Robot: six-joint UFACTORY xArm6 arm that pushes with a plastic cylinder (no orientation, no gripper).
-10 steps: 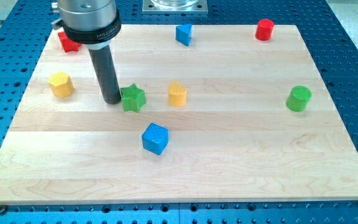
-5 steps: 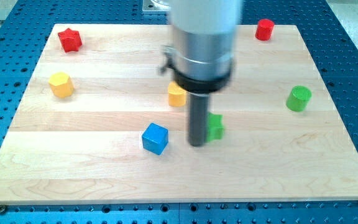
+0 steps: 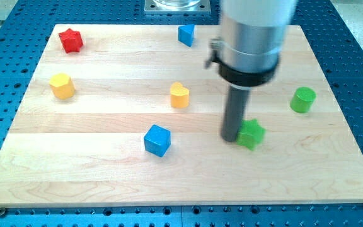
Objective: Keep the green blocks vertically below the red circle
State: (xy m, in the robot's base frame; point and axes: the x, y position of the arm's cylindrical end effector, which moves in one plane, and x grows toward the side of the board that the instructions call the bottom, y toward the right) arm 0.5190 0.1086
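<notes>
My tip presses against the left side of the green star, right of the board's middle.
The green cylinder stands near the right edge, well apart from the star. The arm hides the red circle at the top edge; the rod carries no jaws.

A single camera is looking down at a slant from beyond the desk's near edge, facing toward the far edge at the view's top. It is sitting near enough that the desk is filling almost the whole picture, with the arm's upper part running off the top.
</notes>
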